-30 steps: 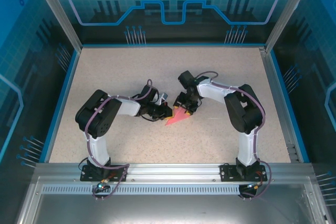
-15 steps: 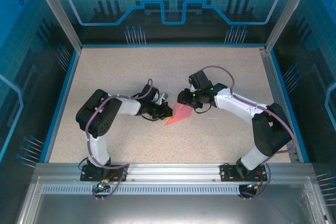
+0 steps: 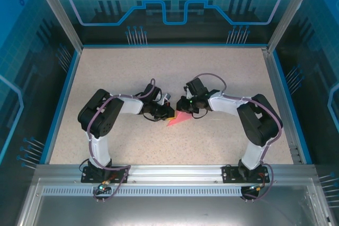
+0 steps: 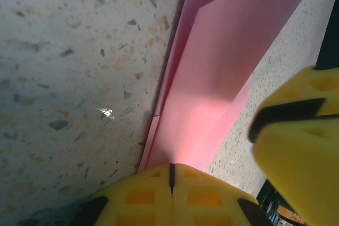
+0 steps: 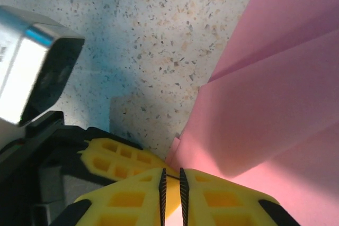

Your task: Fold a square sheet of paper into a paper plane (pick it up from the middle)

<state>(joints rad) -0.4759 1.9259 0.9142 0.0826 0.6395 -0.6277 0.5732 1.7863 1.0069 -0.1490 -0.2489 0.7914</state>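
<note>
The pink paper (image 3: 180, 118) lies mid-table, folded into a narrow wedge with creased layers (image 4: 222, 67) (image 5: 275, 104). My left gripper (image 3: 170, 114) (image 4: 171, 170) is shut on the wedge's left corner, its yellow pads pressed together over the pink edge. My right gripper (image 3: 184, 110) (image 5: 171, 175) comes in from the right at the same corner. Its jaws are nearly together with a thin slit left between them, and pink shows low in that slit. One of the right gripper's yellow fingers (image 4: 302, 146) looms at the right of the left wrist view.
The speckled table (image 3: 132, 72) is bounded by a blue rim and clear enclosure walls (image 3: 69, 72). Both arms reach inward, their wrists close together. The left arm's camera housing (image 5: 32, 62) and yellow finger (image 5: 116, 154) sit just left of the right gripper.
The right arm swung out to the right, then came back in to the paper's left corner while its jaws narrowed to a slit. The left gripper kept its hold.
</note>
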